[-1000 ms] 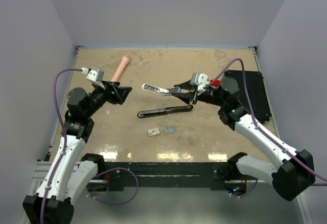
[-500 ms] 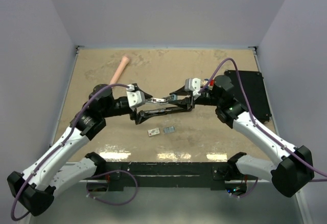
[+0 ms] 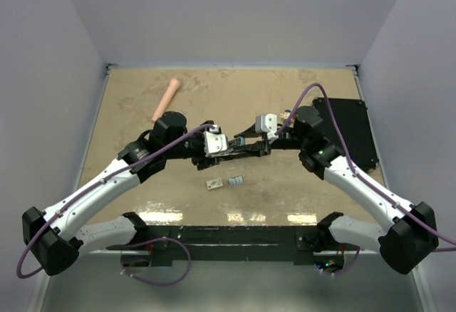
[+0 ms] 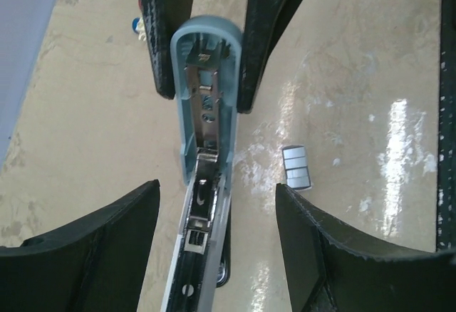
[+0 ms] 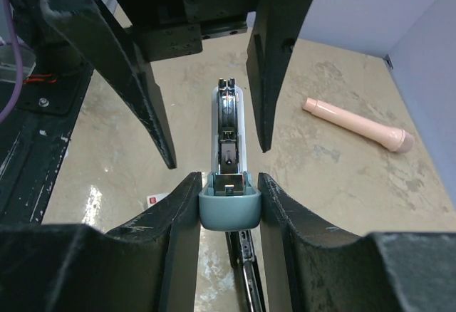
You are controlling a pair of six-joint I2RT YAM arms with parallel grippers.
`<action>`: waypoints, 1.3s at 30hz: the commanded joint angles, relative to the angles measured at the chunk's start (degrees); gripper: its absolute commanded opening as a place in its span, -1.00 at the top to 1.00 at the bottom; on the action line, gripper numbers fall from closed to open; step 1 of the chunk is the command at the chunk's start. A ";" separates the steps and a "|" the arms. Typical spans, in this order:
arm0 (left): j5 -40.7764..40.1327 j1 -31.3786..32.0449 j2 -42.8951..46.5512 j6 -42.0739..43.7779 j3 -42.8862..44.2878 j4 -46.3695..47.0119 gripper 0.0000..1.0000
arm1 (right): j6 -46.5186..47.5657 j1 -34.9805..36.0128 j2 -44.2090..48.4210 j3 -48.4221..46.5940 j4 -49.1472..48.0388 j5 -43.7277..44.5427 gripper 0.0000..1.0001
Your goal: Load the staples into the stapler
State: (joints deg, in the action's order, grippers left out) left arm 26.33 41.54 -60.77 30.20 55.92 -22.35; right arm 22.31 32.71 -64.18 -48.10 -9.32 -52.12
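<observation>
The stapler (image 3: 246,149) is held open in the air above the table's middle, its blue-grey top arm (image 4: 206,77) well above a separate black object on the table. My right gripper (image 5: 228,184) is shut on the rounded end of that top arm (image 5: 228,212); it also shows in the top view (image 3: 246,143). My left gripper (image 4: 217,191) is open, its jaws either side of the arm's metal staple channel (image 4: 203,205) without touching it. The white staple box with red print (image 3: 214,183) and the grey-blue staples block (image 3: 236,181) lie on the table just in front. The block also shows in the left wrist view (image 4: 296,168).
A pink cylinder (image 3: 165,98) lies at the back left and shows in the right wrist view (image 5: 356,123). A black pad (image 3: 349,130) covers the table's right side. The two grippers face each other closely at the stapler.
My left arm has swung in from the far left to the stapler, and its open jaws now straddle the raised arm. My right gripper has kept hold and shifted slightly left.
</observation>
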 commanded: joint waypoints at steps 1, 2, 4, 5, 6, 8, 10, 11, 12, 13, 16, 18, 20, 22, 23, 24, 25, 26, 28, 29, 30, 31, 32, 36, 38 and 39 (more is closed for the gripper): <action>-6.63 0.30 -1.71 3.20 2.26 -0.77 -0.41 | 1.51 0.51 0.64 -2.79 -1.05 -1.85 1.00; -7.51 0.30 -1.98 3.46 2.26 -0.77 -0.40 | 1.51 0.60 0.72 -2.62 -1.05 -1.85 1.00; -7.61 0.30 -2.24 3.82 1.82 -1.03 -0.40 | 1.60 0.60 0.81 -2.44 -1.05 -1.85 1.00; -7.61 0.30 -2.42 3.99 1.65 -0.86 -0.40 | 1.60 0.60 1.07 -2.35 -1.05 -1.85 1.00; -7.52 0.38 -2.59 3.99 1.39 -0.85 -0.38 | 1.51 0.60 1.08 -2.35 -1.14 -1.93 1.00; -7.26 0.30 -3.29 3.99 1.56 -1.12 -0.22 | 1.60 0.78 1.25 -2.27 -1.22 -2.11 1.00; -6.03 0.30 -4.17 3.99 1.73 -1.29 -0.11 | 1.51 0.69 1.08 -2.27 -1.31 -2.11 1.00; -5.15 0.30 -4.44 3.99 1.91 -1.38 -0.05 | 1.51 0.78 1.08 -2.27 -1.40 -2.11 1.00; -4.88 0.30 -4.79 3.91 1.91 -1.38 -0.04 | 1.43 0.78 0.99 -2.27 -1.40 -2.20 1.00; -4.71 0.30 -5.23 3.82 2.00 -1.47 -0.01 | 1.34 0.78 0.99 -2.27 -1.49 -2.20 1.00; -4.27 0.30 -5.93 3.47 2.00 -1.29 0.06 | 1.34 0.78 0.90 -2.18 -1.58 -2.37 1.00; -4.09 0.30 -6.20 3.20 2.09 -1.12 0.13 | 1.25 0.95 0.82 -2.18 -1.75 -2.46 1.00; -3.57 0.30 -6.46 2.94 2.09 -1.12 0.33 | 1.16 0.87 0.73 -2.09 -1.93 -2.46 1.00; -3.13 0.30 -6.46 2.85 2.09 -1.03 0.58 | 1.16 0.95 0.46 -2.09 -1.93 -2.38 1.00; -2.95 0.21 -6.46 2.76 2.09 -1.03 0.67 | 1.16 0.95 0.38 -2.00 -1.93 -2.03 1.00; -2.86 0.30 -6.38 2.59 2.00 -1.12 0.74 | 1.16 0.95 0.20 -2.00 -1.93 -1.85 1.00; -2.69 0.30 -6.29 2.41 2.00 -0.94 0.88 | 1.16 0.95 -0.06 -2.00 -1.67 -1.67 1.00; -2.77 0.30 -6.11 1.80 1.91 -0.86 0.95 | 1.25 0.95 -0.33 -2.09 -1.49 -1.24 1.00; -3.12 0.30 -5.76 1.19 1.74 -0.59 1.00 | 1.16 0.87 -0.68 -2.00 -1.49 -0.10 0.91; -3.99 0.30 -5.67 0.40 1.56 -0.50 1.00 | 0.73 0.87 -0.77 -1.74 -1.75 0.52 0.81; -4.61 0.30 -5.59 -0.13 1.56 -0.33 1.00 | 0.37 0.87 -0.77 -1.48 -2.10 1.57 0.56; -5.23 0.21 -5.41 -0.66 1.47 -0.33 1.00 | -0.06 0.95 -0.77 -1.13 -3.50 2.28 0.39; -6.54 0.12 -5.32 -1.97 1.56 -0.33 1.00 | -1.11 0.87 -0.77 -0.25 -4.29 3.24 0.19; -11.11 0.21 -5.32 -5.75 1.65 -0.06 1.00 | -3.32 0.78 -0.94 1.25 -7.37 7.02 -0.41; -12.87 0.12 -5.50 -7.42 1.47 -0.33 1.00 | -4.46 0.78 -0.86 1.51 -8.17 8.69 -0.48; -13.40 0.12 -5.58 -7.95 1.47 -0.41 1.00 | -4.72 0.78 -0.86 1.69 -8.34 9.22 -0.54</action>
State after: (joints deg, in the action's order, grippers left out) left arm 17.21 41.65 -67.13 27.14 56.03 -24.88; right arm 20.36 33.43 -65.19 -47.18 -12.95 -47.31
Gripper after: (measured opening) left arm 0.390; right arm 0.727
